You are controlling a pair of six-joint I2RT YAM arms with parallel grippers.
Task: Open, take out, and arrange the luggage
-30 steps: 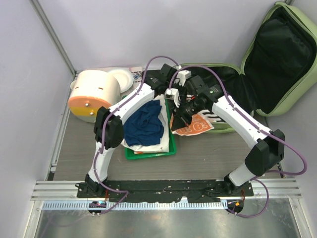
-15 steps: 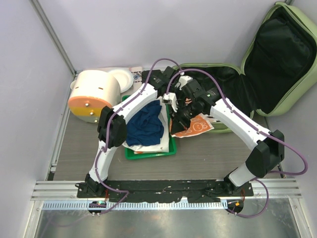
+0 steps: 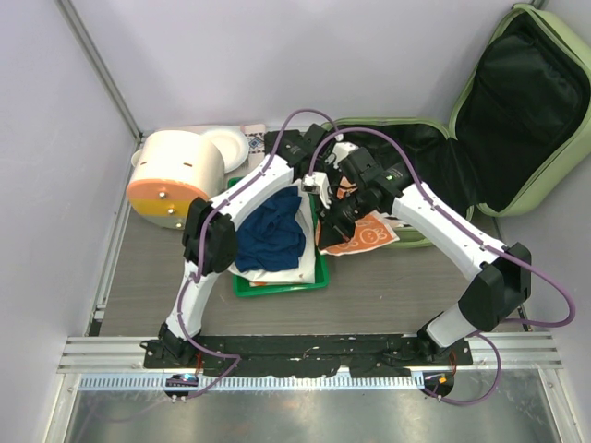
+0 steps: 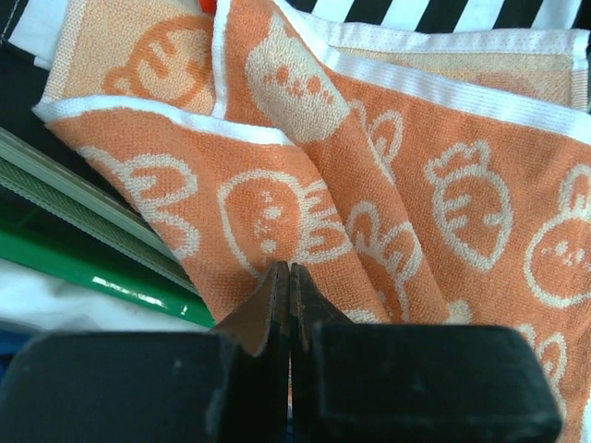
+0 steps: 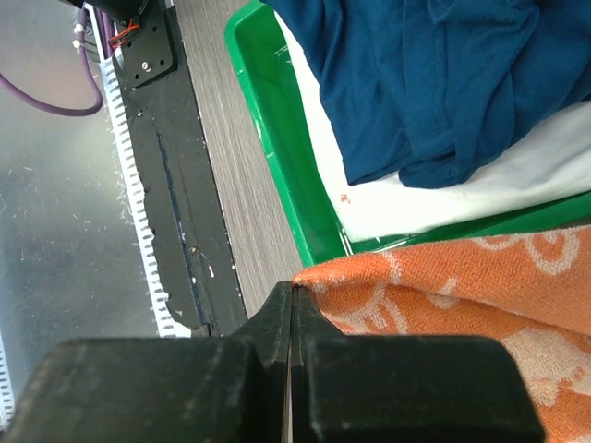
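This was a robot test cell in a lab, not a home. Plain pale panels [image 3: 231,55] walled the table [image 3: 388,295] from 9 through 12 to 3 o'clock, with a bare metal post [image 3: 97,69] at 11. At 6 o'clock the left arm [image 3: 189,291] and right arm [image 3: 452,231] stood bolted to a black plate [image 3: 305,346] on an aluminium rail [image 3: 305,362], trailing purple cables [image 3: 545,305]. The luggage [image 3: 526,111], tray [image 3: 277,284] and towel [image 3: 365,235] lay as staged props.

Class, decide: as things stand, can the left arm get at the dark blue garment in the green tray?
Probably, though not at once. The blue garment lies uncovered right under that arm, but the left hand is shut above the orange towel and must open first.
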